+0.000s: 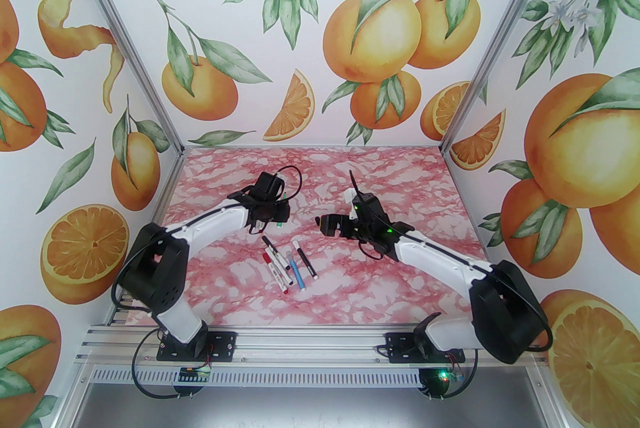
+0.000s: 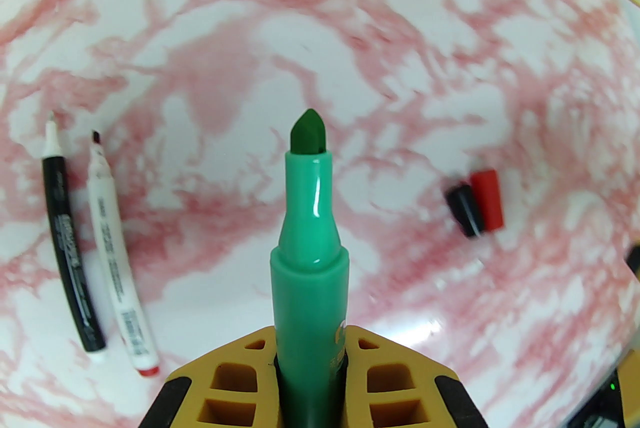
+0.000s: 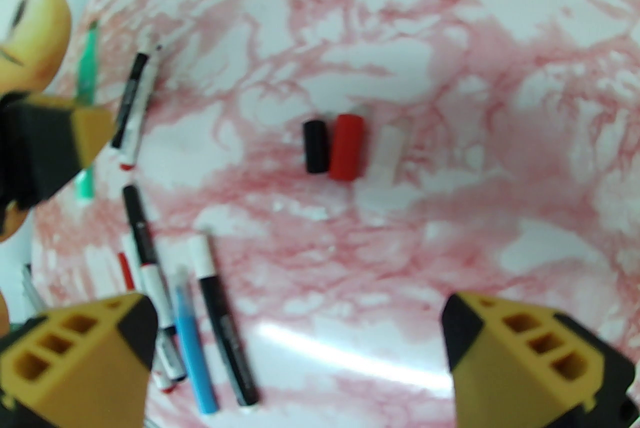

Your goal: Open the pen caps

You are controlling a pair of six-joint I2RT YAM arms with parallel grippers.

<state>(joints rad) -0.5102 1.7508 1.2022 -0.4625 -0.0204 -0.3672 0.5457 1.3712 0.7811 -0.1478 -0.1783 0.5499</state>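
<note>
My left gripper is shut on a green pen, whose cap is off and whose dark green tip is bare. From above, this gripper hovers over the table's left middle. My right gripper is open with nothing between its yellow fingers. Below it three pen caps lie side by side: a black one, a red one and a blurred white one. The black cap and red cap also appear in the left wrist view.
Several pens lie in a loose cluster on the pink marbled table in front of both grippers. A black pen and a white pen with a red end lie apart, uncapped. Printed walls enclose the table.
</note>
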